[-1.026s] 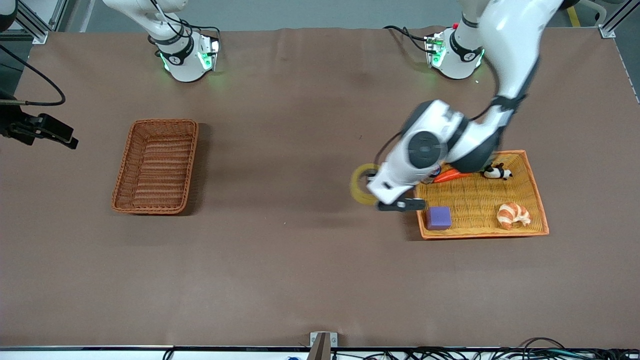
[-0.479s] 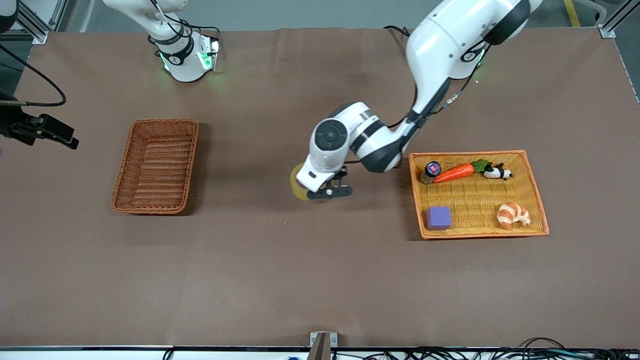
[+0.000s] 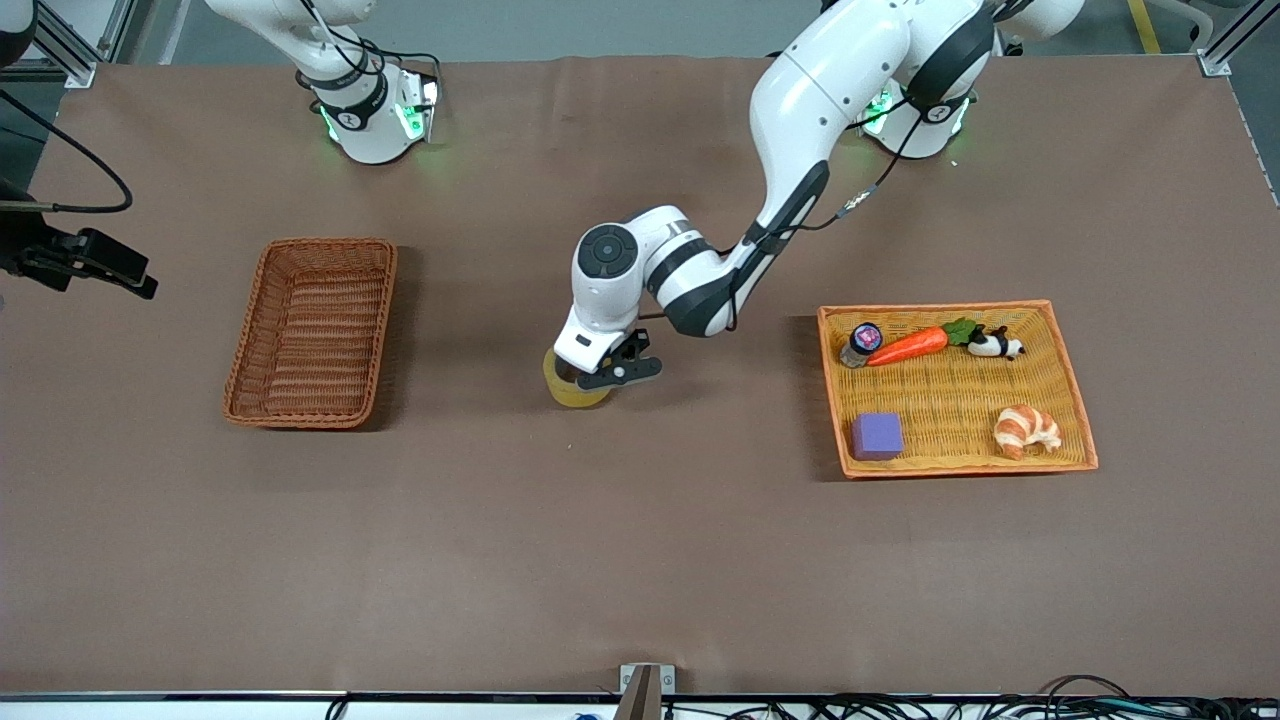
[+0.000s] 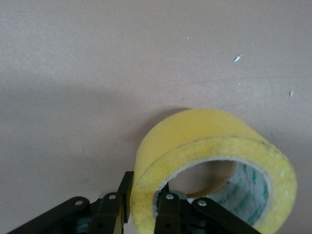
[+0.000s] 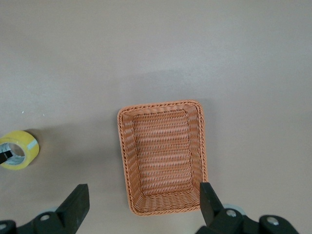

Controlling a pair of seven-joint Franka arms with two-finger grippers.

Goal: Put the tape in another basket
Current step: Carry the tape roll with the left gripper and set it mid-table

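Note:
The tape [image 3: 572,388], a yellowish roll, is held by my left gripper [image 3: 603,372] over the bare middle of the table, between the two baskets. In the left wrist view my left gripper [image 4: 146,204] is shut on the tape [image 4: 204,141], one finger inside the ring and one outside its wall. The basket [image 3: 312,330] of dark reddish-brown weave stands empty toward the right arm's end. My right gripper [image 5: 144,214] is open, high over the basket [image 5: 163,156]; the tape [image 5: 15,149] also shows in that view. In the front view my right gripper shows at the far left edge.
The orange-yellow wicker tray [image 3: 1075,385] lies toward the left arm's end with a carrot [image 3: 905,346], a panda toy [image 3: 995,345], a small bottle [image 3: 860,343], a purple block [image 3: 877,436] and a croissant [image 3: 1025,430].
My left gripper has carried the tape from beside the orange-yellow tray to the middle of the table, toward the dark basket. The right arm's base has not moved.

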